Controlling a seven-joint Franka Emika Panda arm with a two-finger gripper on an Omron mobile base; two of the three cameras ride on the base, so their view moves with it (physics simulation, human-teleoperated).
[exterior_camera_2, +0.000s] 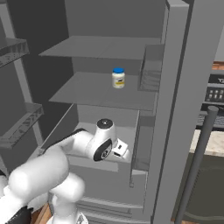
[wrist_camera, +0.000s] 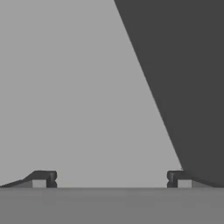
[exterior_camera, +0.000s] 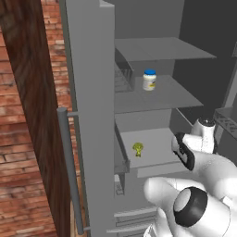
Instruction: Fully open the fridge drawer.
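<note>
Brick wall [exterior_camera: 18,162] and a dark wooden panel [exterior_camera: 34,92] stood at the far left of the left base view, then the open fridge door [exterior_camera: 92,115] with its long grey handle bar [exterior_camera: 69,171]. Right of the door edge, the fridge drawer [exterior_camera: 152,146] sat below two fixed shelves, its tray pulled partway forward and a small green broccoli floret [exterior_camera: 137,148] lying on its floor. A white jar with a blue lid [exterior_camera: 149,80] stood on the shelf [exterior_camera: 185,95] above. Further right the white arm reached over the drawer's right front part, wrist bent down. The gripper [wrist_camera: 111,179] was released, its two dark fingertips spread wide in the hand view, facing a plain light-grey surface with a darker area to the right; nothing lay between them. Whether they touched the drawer could not be told. Risk from here, as I judged it: with nothing gripped, a pull could slip off the smooth front wall and leave the drawer part open, or the wrist could knock the shelf above
</note>
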